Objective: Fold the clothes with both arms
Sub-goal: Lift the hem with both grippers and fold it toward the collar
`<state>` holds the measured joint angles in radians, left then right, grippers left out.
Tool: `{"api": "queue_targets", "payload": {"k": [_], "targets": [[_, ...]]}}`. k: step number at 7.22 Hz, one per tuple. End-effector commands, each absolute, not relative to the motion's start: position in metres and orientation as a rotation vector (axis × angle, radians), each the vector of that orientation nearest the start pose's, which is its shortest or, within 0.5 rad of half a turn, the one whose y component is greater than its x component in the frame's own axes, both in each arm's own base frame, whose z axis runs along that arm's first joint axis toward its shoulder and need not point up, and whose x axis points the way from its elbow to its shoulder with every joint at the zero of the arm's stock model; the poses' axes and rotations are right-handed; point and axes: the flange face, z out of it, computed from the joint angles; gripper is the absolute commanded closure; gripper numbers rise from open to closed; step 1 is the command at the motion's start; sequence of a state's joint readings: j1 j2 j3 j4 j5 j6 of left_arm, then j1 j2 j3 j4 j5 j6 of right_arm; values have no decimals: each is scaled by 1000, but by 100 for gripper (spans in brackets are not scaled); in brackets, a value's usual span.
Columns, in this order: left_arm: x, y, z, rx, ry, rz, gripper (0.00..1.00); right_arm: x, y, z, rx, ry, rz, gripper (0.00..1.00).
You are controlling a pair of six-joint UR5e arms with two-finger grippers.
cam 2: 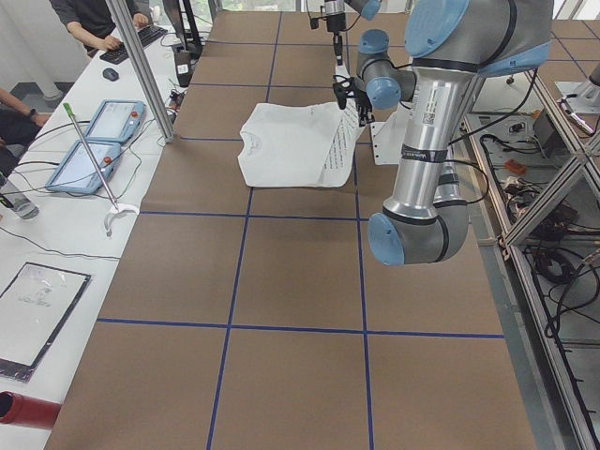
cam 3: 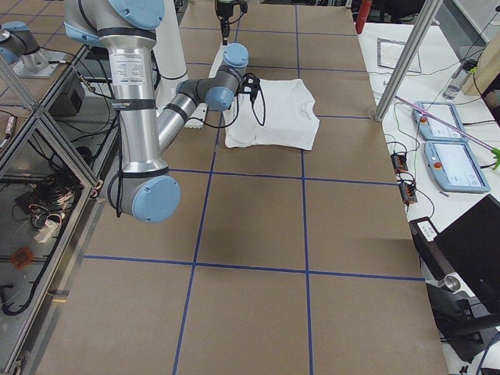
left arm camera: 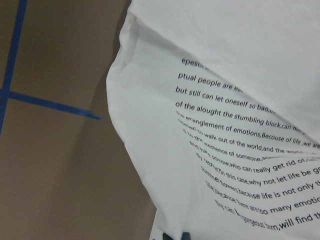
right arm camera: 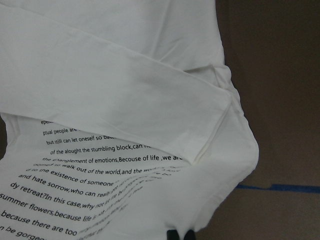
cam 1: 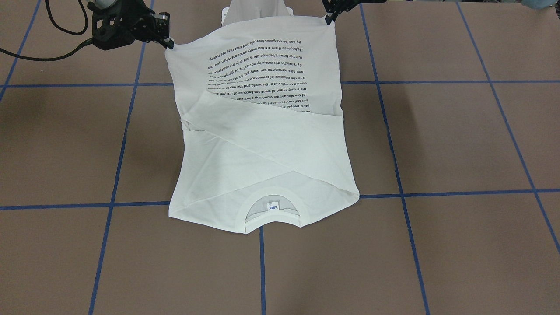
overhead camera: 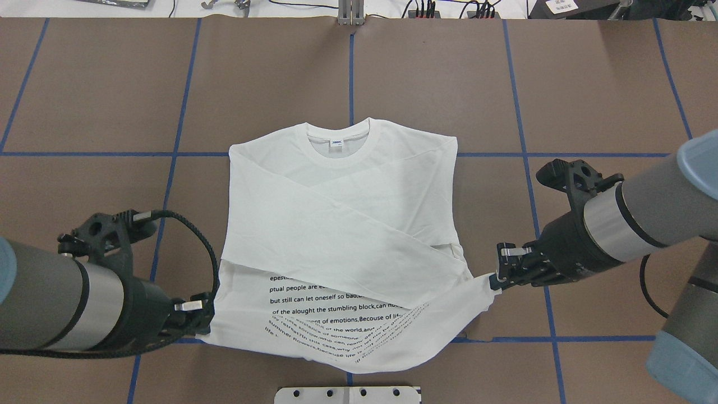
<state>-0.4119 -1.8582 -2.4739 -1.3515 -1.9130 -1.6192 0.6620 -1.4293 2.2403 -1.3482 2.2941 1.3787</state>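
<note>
Reaching in low from either side in the overhead view, the left pincer and the right pincer point steeply down at the tabletop [overhead camera: 449, 84], wrists turned inward. The left pincer [overhead camera: 203, 317] is clenched on the T-shirt [overhead camera: 336, 224] at its 7 o'clock hem corner. The right pincer [overhead camera: 496, 279] is clamped on the opposite corner at 4 o'clock. Both corners are raised off the surface, and the hem [overhead camera: 359, 363] sags between them.

In the front-facing view the left pincer is mostly cut off by the top edge. Each wrist camera shows only dark finger ends at its bottom edge. The printed text [overhead camera: 331, 314] is partly covered by the crossed sleeves [overhead camera: 359, 241], and its lower lines bunch and blur where the cloth curves.

White and lightly creased, the shirt sits mid-tabletop, its ribbed collar [overhead camera: 338, 147] at 12 o'clock with a small tag [overhead camera: 336, 143] inside.
</note>
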Motion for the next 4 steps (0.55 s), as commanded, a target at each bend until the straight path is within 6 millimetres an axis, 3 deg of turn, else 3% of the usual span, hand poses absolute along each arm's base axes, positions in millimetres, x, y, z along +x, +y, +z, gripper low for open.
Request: {"api": "queue_targets", "payload": {"k": [1,3,4], "targets": [[308,-332,192,-77,970,-308,100,-313,-407,256,-81,-1147,67,100],[328,-388,204,-70,929,-376,100,-298,-472,258,-19,-1127,138,100],[342,-405,216,-62,937,-380,100,-308,-501,253,-3,-1114,150,100]]}}
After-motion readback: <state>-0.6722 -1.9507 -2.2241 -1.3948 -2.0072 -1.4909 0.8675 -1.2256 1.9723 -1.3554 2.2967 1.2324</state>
